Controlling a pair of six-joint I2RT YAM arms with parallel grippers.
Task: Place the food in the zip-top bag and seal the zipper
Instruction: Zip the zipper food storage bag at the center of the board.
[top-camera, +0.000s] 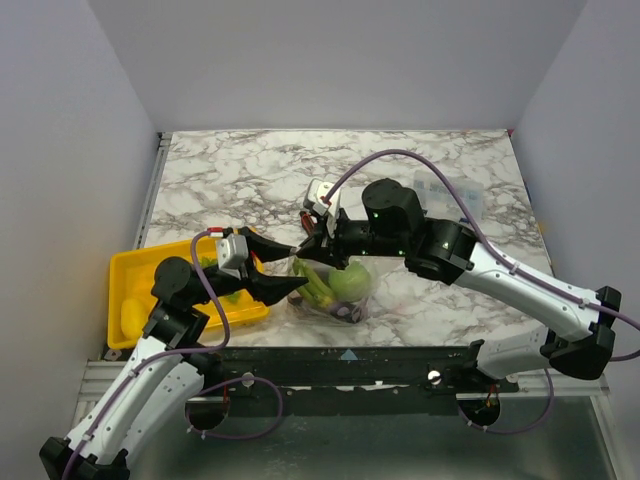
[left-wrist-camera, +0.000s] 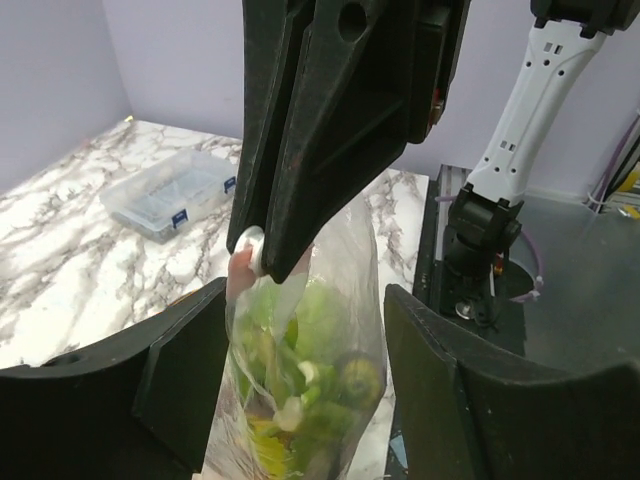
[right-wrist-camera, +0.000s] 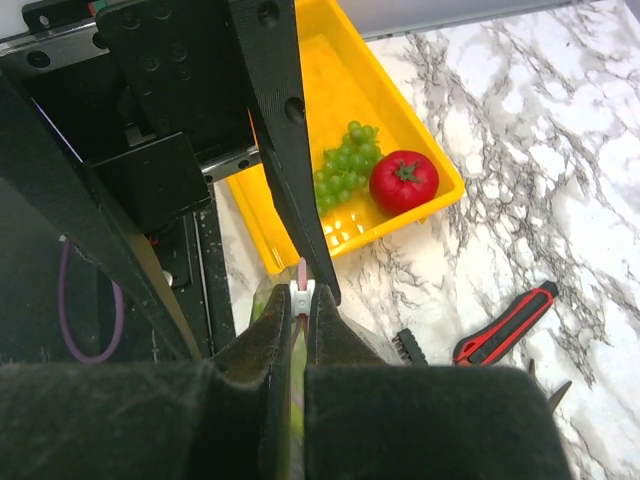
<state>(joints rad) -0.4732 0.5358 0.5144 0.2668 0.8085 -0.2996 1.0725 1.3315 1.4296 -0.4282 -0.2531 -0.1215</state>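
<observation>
A white-and-grey marble worktop (top-camera: 250, 170) is filling a pale-walled booth, with two robot arms reaching over it from the near edge. Near the front centre, the clear zip-top bag (top-camera: 335, 290) is hanging upright, its bottom resting on the marble. It is holding green toy food, including a round green fruit (top-camera: 348, 280) and long celery (top-camera: 315, 285).

The right pincer (right-wrist-camera: 302, 305) is coming down from above and is clenched tight on the pinkish zipper (left-wrist-camera: 238, 270) at the bag's top, right beside a small white slider (right-wrist-camera: 302, 292).

The left pincer (left-wrist-camera: 300, 345) is standing released. Its two dark fingers (left-wrist-camera: 190, 360) are spread wide, one on each side of the bag, and whether they are touching the plastic cannot be told.

To the left, a yellow tray (top-camera: 125, 275) is holding green grapes (right-wrist-camera: 345, 165) and a red tomato (right-wrist-camera: 403, 182). A red utility knife (right-wrist-camera: 505, 325) is lying on the marble, and a clear plastic box (left-wrist-camera: 170, 195) is sitting further back.
</observation>
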